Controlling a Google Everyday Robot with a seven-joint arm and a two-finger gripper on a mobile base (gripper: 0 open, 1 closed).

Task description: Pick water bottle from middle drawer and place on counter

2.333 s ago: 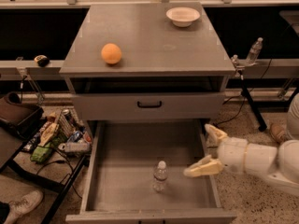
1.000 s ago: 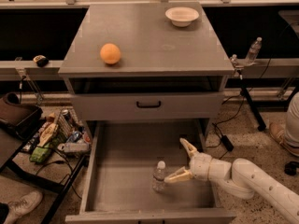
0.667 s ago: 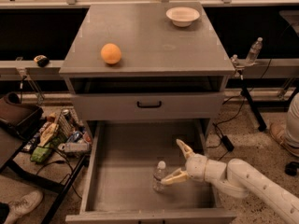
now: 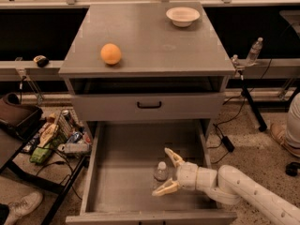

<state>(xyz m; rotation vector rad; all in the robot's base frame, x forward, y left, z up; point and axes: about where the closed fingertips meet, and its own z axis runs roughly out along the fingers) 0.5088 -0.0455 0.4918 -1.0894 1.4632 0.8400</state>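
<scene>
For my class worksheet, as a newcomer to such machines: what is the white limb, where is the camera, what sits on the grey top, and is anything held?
The white limb is a robot arm ending in a two-finger gripper. One camera looks down on the cabinet from its front. On the counter lie an orange ball and a white bowl. The middle drawer is pulled out; a water bottle stands upright inside. The gripper is in the drawer, fingers open either side of the bottle. Nothing is held yet.
</scene>
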